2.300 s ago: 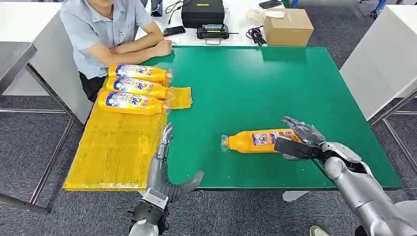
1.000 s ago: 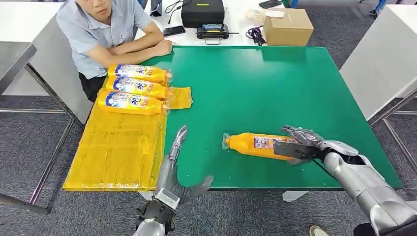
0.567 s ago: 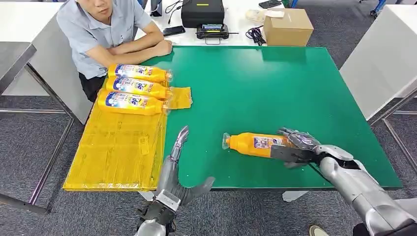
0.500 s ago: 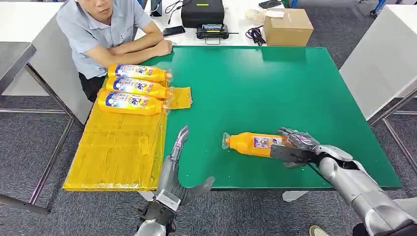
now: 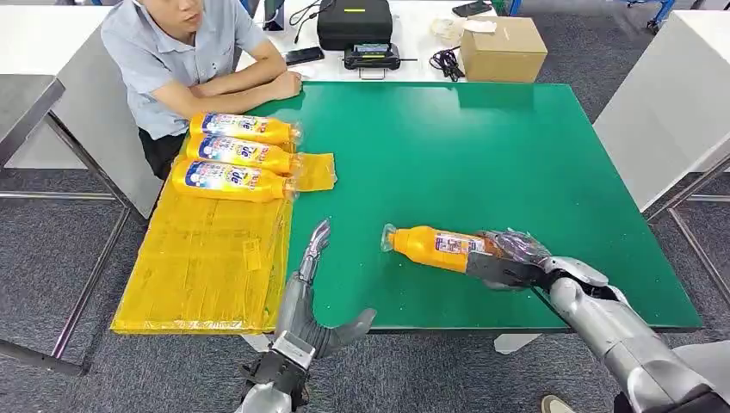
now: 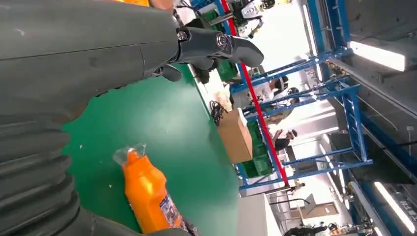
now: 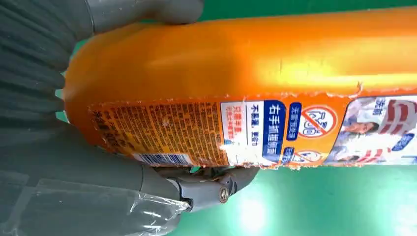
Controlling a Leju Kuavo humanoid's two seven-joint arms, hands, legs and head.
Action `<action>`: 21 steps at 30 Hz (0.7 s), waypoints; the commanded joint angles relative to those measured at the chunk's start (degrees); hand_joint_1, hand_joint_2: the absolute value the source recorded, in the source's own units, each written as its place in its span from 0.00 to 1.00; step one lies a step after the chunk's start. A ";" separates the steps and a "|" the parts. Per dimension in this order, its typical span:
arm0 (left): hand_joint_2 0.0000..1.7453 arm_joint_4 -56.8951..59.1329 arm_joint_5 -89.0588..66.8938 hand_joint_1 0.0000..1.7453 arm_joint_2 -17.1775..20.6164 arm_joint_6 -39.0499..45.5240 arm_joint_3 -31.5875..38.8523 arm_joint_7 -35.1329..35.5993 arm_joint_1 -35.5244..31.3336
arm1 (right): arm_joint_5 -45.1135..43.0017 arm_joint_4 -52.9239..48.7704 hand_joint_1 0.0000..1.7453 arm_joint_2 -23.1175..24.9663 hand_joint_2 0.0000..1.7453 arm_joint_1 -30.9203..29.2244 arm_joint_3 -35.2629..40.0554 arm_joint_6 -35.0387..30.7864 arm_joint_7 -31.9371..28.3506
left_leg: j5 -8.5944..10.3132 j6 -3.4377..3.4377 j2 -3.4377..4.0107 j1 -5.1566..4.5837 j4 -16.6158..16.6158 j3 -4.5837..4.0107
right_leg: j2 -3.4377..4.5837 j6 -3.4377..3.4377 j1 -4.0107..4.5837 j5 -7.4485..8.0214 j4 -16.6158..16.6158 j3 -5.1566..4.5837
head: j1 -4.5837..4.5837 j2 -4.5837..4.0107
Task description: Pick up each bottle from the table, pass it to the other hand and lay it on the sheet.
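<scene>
1. Fingers: left hand (image 5: 303, 297) holds nothing; its fingers (image 5: 315, 245) are stretched out straight over the near table edge and the thumb is splayed wide to the side. Right hand (image 5: 510, 260) has fingers and thumb wrapped around the base end of the orange bottle (image 5: 435, 248); in the right wrist view the thumb (image 7: 147, 14) lies on one side of the bottle body and a finger (image 7: 216, 184) presses the labelled side.
2. Far left: yellow sheet (image 5: 202, 258) covers the left strip of the green table (image 5: 482, 146) and overhangs its left edge.
3. On the far end of the sheet lie three bottles (image 5: 237, 155), side by side, touching or nearly so, caps toward the table's middle.
4. Behind them a person (image 5: 185, 56) sits with forearms folded on the table corner.
5. Centre: left hand sits just beside the sheet's right edge, well apart from the held bottle.
6. Right of centre: the orange bottle lies roughly level, cap end pointing toward the left hand, base in the right hand. Whether it touches the table or is just clear of it, I cannot tell.
7. Far edge, beyond the table: black case (image 5: 355, 21) and cardboard box (image 5: 504, 47).
</scene>
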 commanded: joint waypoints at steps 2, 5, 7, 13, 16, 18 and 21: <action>1.00 2.72 0.63 0.00 1.98 0.17 -1.96 -0.24 -2.07 | -0.17 5.23 1.00 4.29 1.00 3.12 -2.44 -0.83 -1.58 | -0.10 -0.18 0.03 0.13 -0.12 0.37 | -0.02 -0.21 0.14 -0.08 -0.16 0.39 | 0.02 0.00; 1.00 2.65 0.75 0.00 2.01 0.19 -1.97 -0.28 -2.06 | -0.10 5.20 1.00 4.45 1.00 3.45 -2.90 -1.20 -1.85 | -0.06 -0.14 -0.01 0.12 -0.11 0.32 | -0.05 -0.16 0.13 -0.05 -0.15 0.35 | 0.00 0.00; 1.00 2.57 0.81 0.00 2.08 0.15 -2.09 -0.36 -2.07 | -0.06 5.23 1.00 4.72 1.00 3.62 -3.63 -1.61 -2.21 | -0.06 -0.14 0.01 0.12 -0.09 0.32 | -0.04 -0.15 0.13 -0.04 -0.14 0.33 | 0.02 0.00; 1.00 1.87 2.58 0.00 1.27 2.61 -0.46 -1.56 -1.35 | -0.70 2.63 1.00 4.90 1.00 3.87 -6.69 -2.31 -3.14 | -0.06 -0.15 0.06 0.10 -0.08 0.38 | 0.01 -0.16 0.11 -0.04 -0.12 0.37 | 0.02 0.00; 1.00 1.47 5.64 0.00 0.71 3.37 0.71 -2.97 -0.99 | -0.73 0.09 1.00 4.75 1.00 3.67 -7.96 -2.77 -2.97 | -0.06 -0.13 0.08 0.06 -0.06 0.32 | 0.03 -0.13 0.07 -0.03 -0.07 0.29 | 0.00 0.00; 1.00 1.16 6.75 0.00 0.66 3.78 0.93 -3.18 -0.84 | -0.81 -2.04 1.00 4.64 1.00 4.32 -9.00 -3.04 -2.74 | -0.08 -0.15 0.11 0.09 -0.04 0.32 | 0.06 -0.15 0.10 -0.03 -0.07 0.31 | 0.00 0.00; 1.00 1.25 6.99 0.00 0.81 3.79 0.94 -3.26 -0.95 | -0.96 -2.86 1.00 4.68 1.00 4.41 -9.39 -2.86 -2.45 | -0.08 -0.12 0.11 0.06 -0.03 0.28 | 0.07 -0.13 0.07 -0.04 -0.04 0.27 | 0.02 0.00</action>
